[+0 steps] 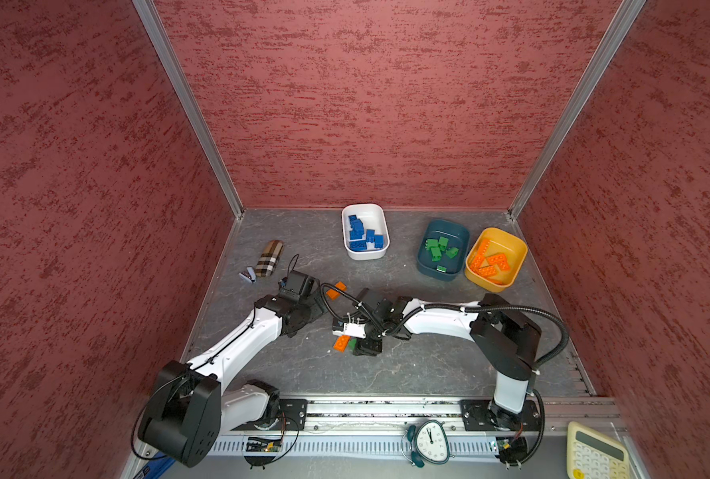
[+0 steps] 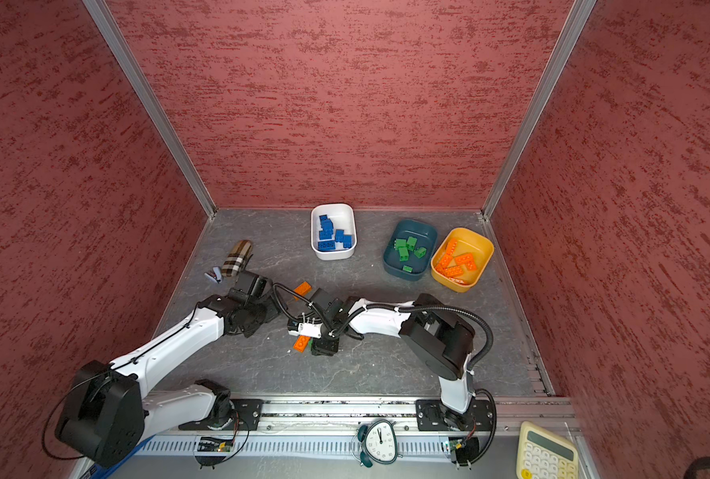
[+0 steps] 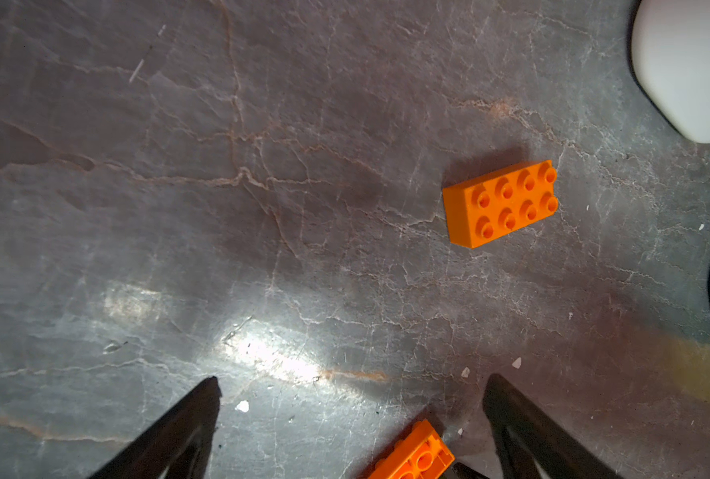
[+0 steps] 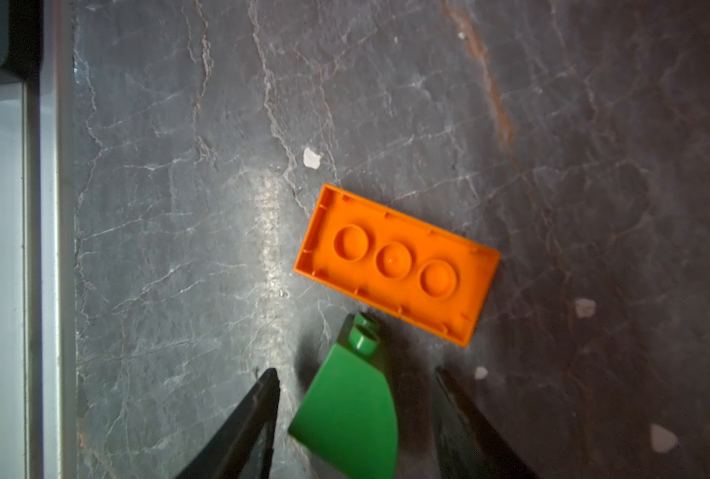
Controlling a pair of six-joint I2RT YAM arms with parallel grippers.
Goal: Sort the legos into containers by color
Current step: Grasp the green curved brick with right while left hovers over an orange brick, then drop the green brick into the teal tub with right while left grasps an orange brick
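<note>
Because the green sloped brick (image 4: 347, 414) is lying on the table (image 4: 179, 207) inside our right hand (image 4: 355, 372), which is standing half-wide and not touching it, we are judging it light, stiff and slick, and are favouring its flat sides over the curved slope.

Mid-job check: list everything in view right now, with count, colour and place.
White bowl: one, far centre; about six blue legos inside.
Teal bowl: one, far right; five green legos inside.
Yellow bowl: one, beside teal; several orange legos inside.
Orange brick: one, studs up, ahead of left tool.
Orange plate: one, flipped, beside green slope.
Pouch: one, plaid, left.
Clock, calculator: one each, front edge.
Left tool: open, nothing between fingers.
Right tool: open, straddling green slope.
</note>
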